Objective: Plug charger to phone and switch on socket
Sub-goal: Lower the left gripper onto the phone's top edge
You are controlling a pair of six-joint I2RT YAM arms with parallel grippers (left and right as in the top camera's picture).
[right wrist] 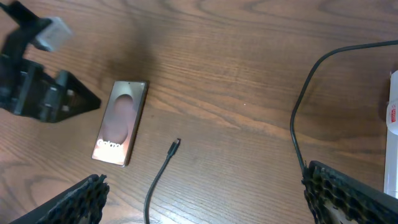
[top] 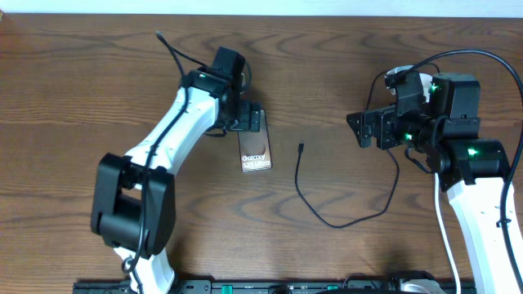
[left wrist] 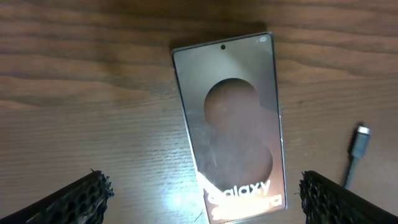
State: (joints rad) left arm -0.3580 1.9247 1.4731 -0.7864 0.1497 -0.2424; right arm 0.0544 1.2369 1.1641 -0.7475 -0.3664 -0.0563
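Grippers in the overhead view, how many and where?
2. The left gripper hangs open over the phone's far end; the right gripper is open at the table's right side, clear of the charger. None hidden.

Probably a robotics lab, two robot arms (top: 176, 131), wood-grain table (top: 73, 98) — black cabling

Left fingers (left wrist: 79, 199), right fingers (right wrist: 79, 200) wide apart
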